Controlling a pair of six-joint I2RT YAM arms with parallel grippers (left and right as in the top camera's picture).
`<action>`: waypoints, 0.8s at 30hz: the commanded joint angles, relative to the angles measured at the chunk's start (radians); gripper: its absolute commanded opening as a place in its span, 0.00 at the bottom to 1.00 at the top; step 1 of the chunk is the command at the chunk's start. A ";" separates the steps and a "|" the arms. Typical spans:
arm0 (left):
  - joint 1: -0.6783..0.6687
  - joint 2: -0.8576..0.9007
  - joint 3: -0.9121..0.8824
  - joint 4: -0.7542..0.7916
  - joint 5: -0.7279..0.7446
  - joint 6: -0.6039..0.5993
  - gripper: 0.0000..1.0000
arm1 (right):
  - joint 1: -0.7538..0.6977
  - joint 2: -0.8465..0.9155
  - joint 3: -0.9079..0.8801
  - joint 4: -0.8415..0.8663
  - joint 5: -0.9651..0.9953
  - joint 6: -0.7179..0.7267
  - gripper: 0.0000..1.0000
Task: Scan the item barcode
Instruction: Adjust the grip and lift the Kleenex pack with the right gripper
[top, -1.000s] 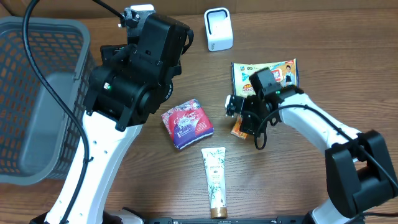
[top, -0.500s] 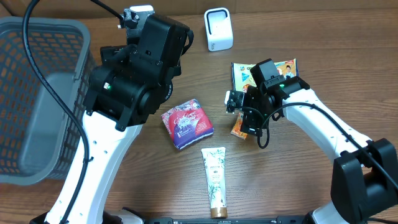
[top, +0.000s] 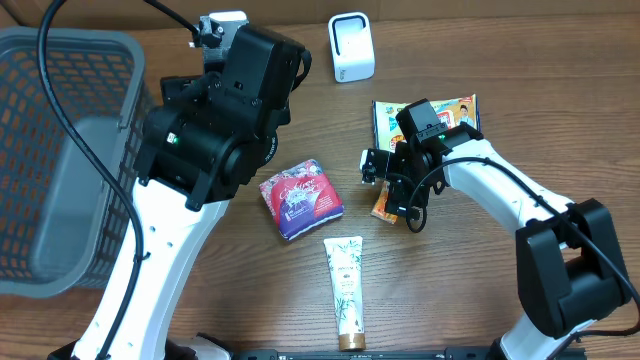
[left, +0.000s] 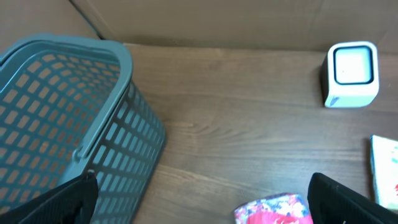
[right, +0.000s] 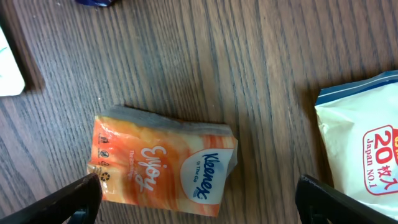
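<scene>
The Kleenex pack (right: 161, 165), orange with a white and blue logo, lies flat on the wooden table (top: 480, 300) and serves as the reference here. The right gripper (right: 202, 206) hangs directly above it with its jaws spread wide. One dark finger (right: 68, 202) shows by the pack's left end and the other is well off its right end. The pack sits in the gap between them, and neither finger visibly clamps it. From overhead the right gripper (top: 392, 185) covers most of the pack, so only an orange corner (top: 382, 209) peeks out below it.

Just behind the Kleenex pack, toward the far edge, lies a wet wipes packet (top: 455, 112), apart from it. Farther back sits the white barcode scanner (top: 351, 47), well apart. To the pack's left is a pink-red tissue packet (top: 300, 198), and nearer the front edge, left of the pack, lies a cream tube (top: 346, 290).

The left gripper (left: 205, 202) is far left of the Kleenex pack and raised above the table. Its jaws are wide with nothing between them. Its wrist camera looks out over the grey-blue basket (left: 124, 143) at the far left and the scanner (left: 352, 73)
</scene>
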 joint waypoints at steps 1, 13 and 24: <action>-0.005 -0.002 0.002 -0.020 -0.002 -0.011 1.00 | 0.009 0.028 -0.013 0.013 0.006 0.062 1.00; -0.005 -0.002 0.002 -0.021 -0.002 -0.011 1.00 | 0.010 0.035 -0.027 0.020 -0.061 0.161 1.00; -0.005 -0.002 0.002 -0.021 -0.002 -0.011 1.00 | 0.035 0.035 -0.063 0.005 -0.065 0.161 1.00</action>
